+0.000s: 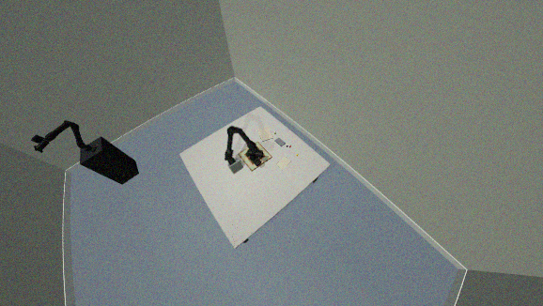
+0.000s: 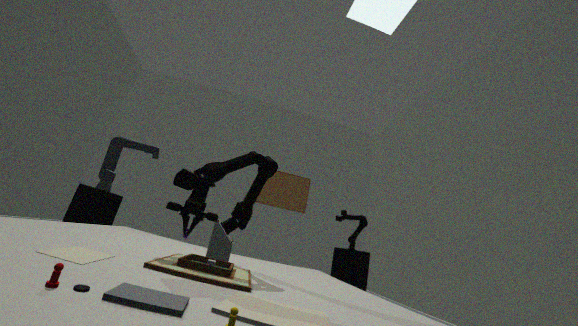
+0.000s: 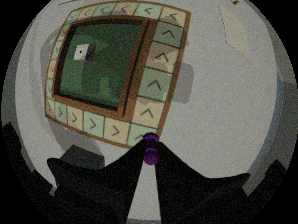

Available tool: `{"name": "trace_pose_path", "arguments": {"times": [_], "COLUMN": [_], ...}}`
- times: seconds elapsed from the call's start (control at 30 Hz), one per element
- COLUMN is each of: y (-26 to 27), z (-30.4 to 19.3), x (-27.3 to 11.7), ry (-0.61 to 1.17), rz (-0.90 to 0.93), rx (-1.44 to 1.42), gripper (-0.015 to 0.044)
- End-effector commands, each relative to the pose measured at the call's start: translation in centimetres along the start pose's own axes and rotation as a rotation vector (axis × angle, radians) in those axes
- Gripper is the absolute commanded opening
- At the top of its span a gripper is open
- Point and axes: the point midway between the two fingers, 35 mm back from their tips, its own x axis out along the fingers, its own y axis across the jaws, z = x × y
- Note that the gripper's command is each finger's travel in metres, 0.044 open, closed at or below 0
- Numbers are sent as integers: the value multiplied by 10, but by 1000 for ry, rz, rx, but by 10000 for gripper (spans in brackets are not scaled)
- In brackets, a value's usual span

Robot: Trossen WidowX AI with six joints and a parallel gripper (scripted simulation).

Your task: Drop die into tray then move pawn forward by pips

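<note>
One white die (image 3: 81,52) lies in the upper left part of the green dice tray (image 3: 100,63), seen in the wrist view; its top-face pips are too small to read. Around the tray runs the board (image 3: 156,76), a ring of pale squares marked with arrows inside a brown border. Below the board's lower right corner, the gripper (image 3: 150,151) is clamped on a purple pawn (image 3: 150,147), which stands out between the two dark fingertips over the grey table (image 3: 233,96).

In the exterior view, from left to right: a red pawn (image 2: 54,275) stands on the table beside a small black disc (image 2: 81,288); a flat grey slab (image 2: 146,299) lies nearer the middle; the gripper (image 2: 186,231) hangs raised above the table, over the left part of the board (image 2: 200,272), with a purple tip visible at its fingers. A yellow pawn (image 2: 232,316) stands at the bottom edge.
</note>
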Motion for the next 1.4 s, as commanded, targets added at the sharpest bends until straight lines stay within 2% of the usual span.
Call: {"name": "trace_pose_path", "arguments": {"times": [0.0, 0.2, 0.43, 1.03, 1.37], "y": [4, 4, 5, 6, 3], "z": [7, 7, 7, 7, 9], "x": [19, 25, 54, 72, 63], "ry": [4, 4, 4, 4, 0], "rz": [13, 14, 15, 16, 10], "rx": [4, 3, 3, 3, -1], "gripper": [0, 0, 0, 0, 262]}}
